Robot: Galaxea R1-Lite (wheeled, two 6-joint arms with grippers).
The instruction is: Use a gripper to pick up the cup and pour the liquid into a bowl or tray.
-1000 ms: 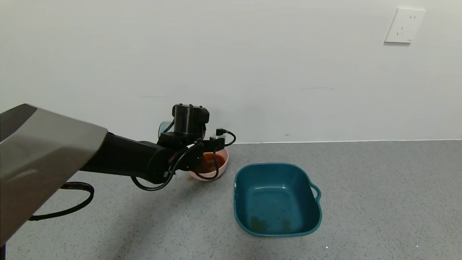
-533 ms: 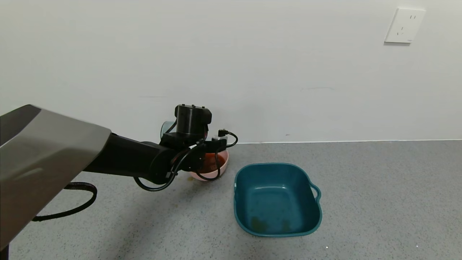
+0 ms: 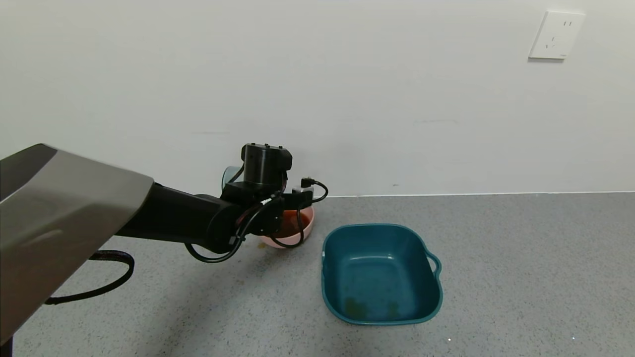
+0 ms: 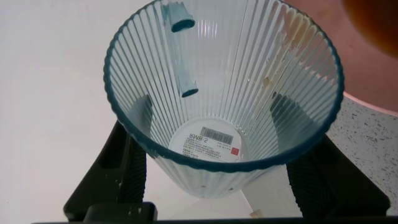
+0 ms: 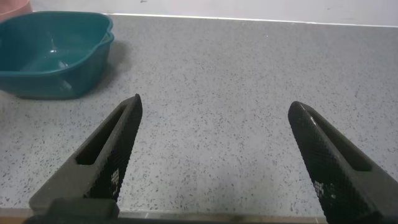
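The left gripper (image 4: 217, 155) has its jaws clenched on the ribbed cup (image 4: 221, 87) — empty inside — beside the pink bowl (image 3: 306, 227), which holds the red-brown liquid (image 3: 290, 218) near the wall on the counter (image 3: 521, 272). The right gripper (image 5: 217, 155) hangs low over the counter, jaws released, near the teal tub (image 5: 53, 53).

Your head view looks down from afar; the tub (image 3: 381, 272) at 5 o'clock reappears at 10 o'clock in your low right wrist view (image 5: 53, 53).
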